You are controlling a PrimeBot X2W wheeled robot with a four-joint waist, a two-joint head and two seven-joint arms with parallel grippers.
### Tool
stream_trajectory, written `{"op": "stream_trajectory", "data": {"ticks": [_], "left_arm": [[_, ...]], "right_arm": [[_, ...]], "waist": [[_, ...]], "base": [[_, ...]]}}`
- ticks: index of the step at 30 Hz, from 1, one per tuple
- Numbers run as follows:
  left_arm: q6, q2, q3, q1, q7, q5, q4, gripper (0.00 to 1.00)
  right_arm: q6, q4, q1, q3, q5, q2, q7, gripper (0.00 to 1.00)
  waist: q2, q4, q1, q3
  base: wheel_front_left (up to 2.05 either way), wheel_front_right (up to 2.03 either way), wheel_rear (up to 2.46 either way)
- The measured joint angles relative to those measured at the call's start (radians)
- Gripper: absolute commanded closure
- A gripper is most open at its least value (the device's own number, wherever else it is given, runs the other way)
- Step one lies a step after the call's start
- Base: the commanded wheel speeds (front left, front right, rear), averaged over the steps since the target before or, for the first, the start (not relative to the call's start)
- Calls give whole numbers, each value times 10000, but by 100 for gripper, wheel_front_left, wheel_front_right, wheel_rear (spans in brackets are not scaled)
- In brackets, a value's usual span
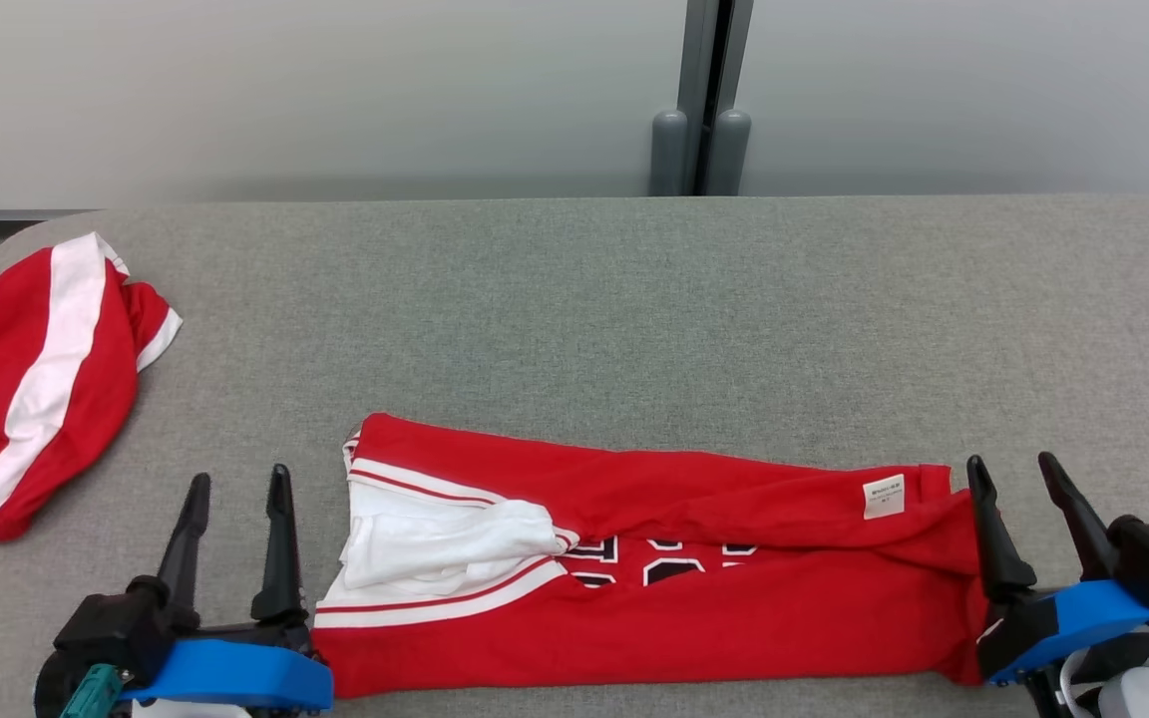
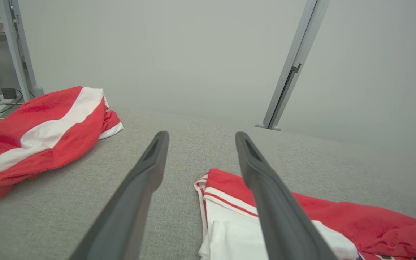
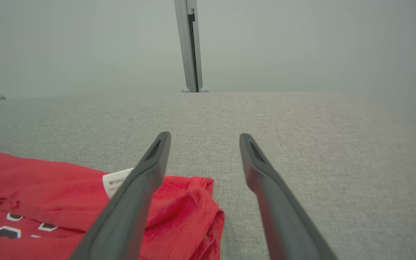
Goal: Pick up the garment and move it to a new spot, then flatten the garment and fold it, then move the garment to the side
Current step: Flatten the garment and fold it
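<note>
One red garment [image 1: 694,598] lies folded into a long band at 6 o'clock on the grey table [image 1: 634,299], along its near edge. White cloth with red stripes shows at the band's 9 o'clock end. Black-and-white lettering is partly tucked into the fold at the middle, and a white label [image 1: 884,496] sits near the 3 o'clock end. The left gripper [image 1: 240,479] stands just beside the 9 o'clock end, jaws spread and empty, fingers pointing to 12 o'clock. The right gripper [image 1: 1011,462] is at the 3 o'clock end, likewise spread with nothing between its fingers. Its inner finger overlaps the cloth's edge, though whether it touches cannot be told. A second red garment [image 1: 26,389], white-striped, lies crumpled at 9 o'clock, well apart. A grey post [image 1: 702,100] rises behind the table at 12 o'clock.
</note>
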Motion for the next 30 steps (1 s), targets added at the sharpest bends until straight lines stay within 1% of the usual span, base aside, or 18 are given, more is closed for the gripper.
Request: {"op": "stream_trajectory", "data": {"ticks": [4,9,14,18,19,20,21,22,26,30], "left_arm": [[-148,-477,941,206,0,857,-370,0],[-500,-1018,1818,358,2,1607,-502,0],[-752,-1406,2383,410,0,2280,-608,0],[-965,-1626,2727,413,0,2571,-594,0],[-1005,-1664,2801,413,0,2621,-591,0],[-1049,-1695,2838,413,0,2700,-571,0],[-1083,-1733,2869,413,0,2782,-552,0],[-1093,-1781,2903,413,0,2821,-545,0],[-1174,-1850,3066,409,0,3001,-533,0],[-1231,-1887,3158,396,0,3131,-518,0]], "right_arm": [[0,828,-162,29,-105,81,0,0],[0,2031,-466,-4,-104,226,29,0],[0,3137,-802,65,-25,370,320,0],[0,3708,-908,272,178,456,410,0],[-2,3825,-965,339,265,470,416,7],[-4,3898,-987,418,345,491,433,35],[-4,3946,-998,481,451,506,426,71],[-4,3983,-1011,552,562,518,401,100],[0,4008,-1030,853,1097,604,301,100],[15,4006,-1080,846,1442,384,192,100]], "waist": [[0,82,0,-4],[0,186,0,39],[0,254,0,130],[0,284,0,176],[0,287,0,178],[0,288,0,179],[0,287,-1,180],[0,283,0,184],[0,238,0,218],[0,158,0,220]], "base": [[0,0,0],[0,0,0],[0,0,0],[0,0,0],[0,0,0],[0,0,0],[0,0,0],[0,0,0],[0,0,0],[0,0,0]]}}
